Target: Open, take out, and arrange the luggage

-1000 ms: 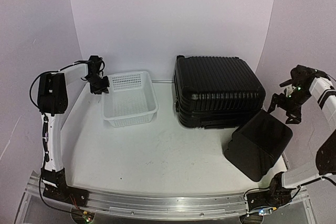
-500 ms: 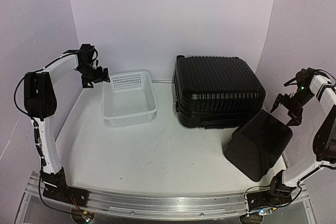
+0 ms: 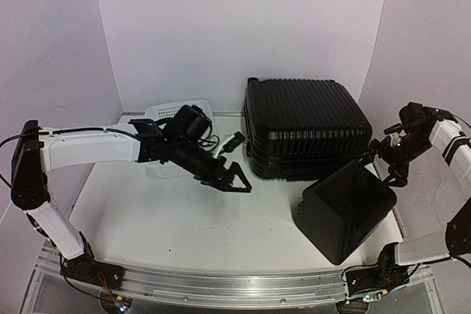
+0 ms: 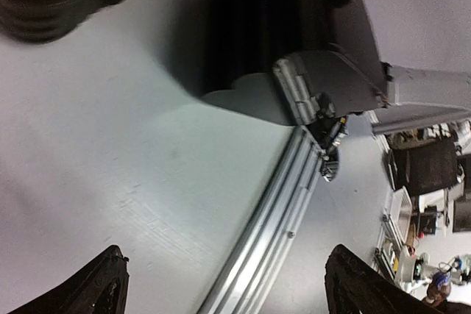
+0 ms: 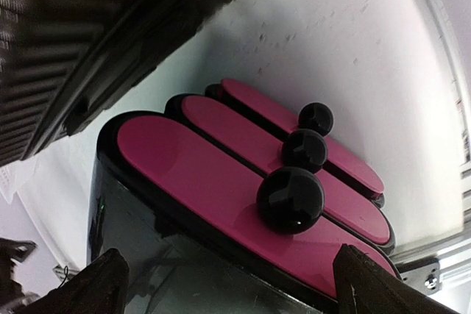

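I see top external from high behind both bases, whole table [image 3: 184,233] framed. Left wrist, rolled sideways, looks beyond the left gripper [image 4: 224,273] to the far front rail [image 4: 272,233]. Right wrist sits close over the pink-sided case [image 5: 243,174], luggage [image 5: 88,27] alongside; top shares both.

blk ribbed luggage [image 3: 305,126], wht basket [image 3: 163,114], blk/pink case [image 5: 184,159]

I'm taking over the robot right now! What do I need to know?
Left end effector: open, empty, above the table near the luggage's front left corner.
Right end effector: open, empty, close over the smaller black case.
Luggage: lying flat at the back, looks shut.
Done: nothing that shows.
Left: open the luggage, take out what is inside, arrange it.
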Robot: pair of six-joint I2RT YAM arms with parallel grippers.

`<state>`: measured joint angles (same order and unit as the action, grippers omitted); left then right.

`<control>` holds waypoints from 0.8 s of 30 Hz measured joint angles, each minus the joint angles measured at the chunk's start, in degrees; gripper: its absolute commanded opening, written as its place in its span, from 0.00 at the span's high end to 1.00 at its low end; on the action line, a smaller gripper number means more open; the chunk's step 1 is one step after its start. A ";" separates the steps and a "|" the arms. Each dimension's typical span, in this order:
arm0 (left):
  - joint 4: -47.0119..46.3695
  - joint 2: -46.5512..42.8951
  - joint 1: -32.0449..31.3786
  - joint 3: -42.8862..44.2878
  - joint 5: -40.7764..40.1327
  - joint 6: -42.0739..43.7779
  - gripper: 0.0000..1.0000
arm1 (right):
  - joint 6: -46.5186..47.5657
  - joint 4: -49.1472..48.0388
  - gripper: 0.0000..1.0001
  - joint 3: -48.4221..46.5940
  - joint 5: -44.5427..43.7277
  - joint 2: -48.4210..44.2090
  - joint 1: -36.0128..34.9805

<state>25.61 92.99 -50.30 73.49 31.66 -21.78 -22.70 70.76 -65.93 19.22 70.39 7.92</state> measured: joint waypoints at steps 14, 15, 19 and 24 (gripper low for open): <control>-16.57 16.68 -14.40 9.01 9.51 -10.36 0.02 | -18.78 -9.44 0.02 6.01 -1.60 -1.84 -19.34; -17.05 17.31 -14.40 9.53 9.88 -11.32 0.02 | -19.80 -10.27 0.02 6.36 -2.05 -2.05 -20.44; -16.92 19.08 -13.88 11.41 11.56 -15.23 0.06 | -23.67 -13.46 0.02 8.07 -4.81 -3.45 -24.37; -15.32 19.54 -10.60 11.15 11.69 -21.81 0.10 | -28.70 -18.47 0.02 9.46 -9.97 -3.91 -30.14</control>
<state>10.28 112.53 -60.90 84.64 43.35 -43.59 -51.40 52.29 -56.47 9.26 66.48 -22.22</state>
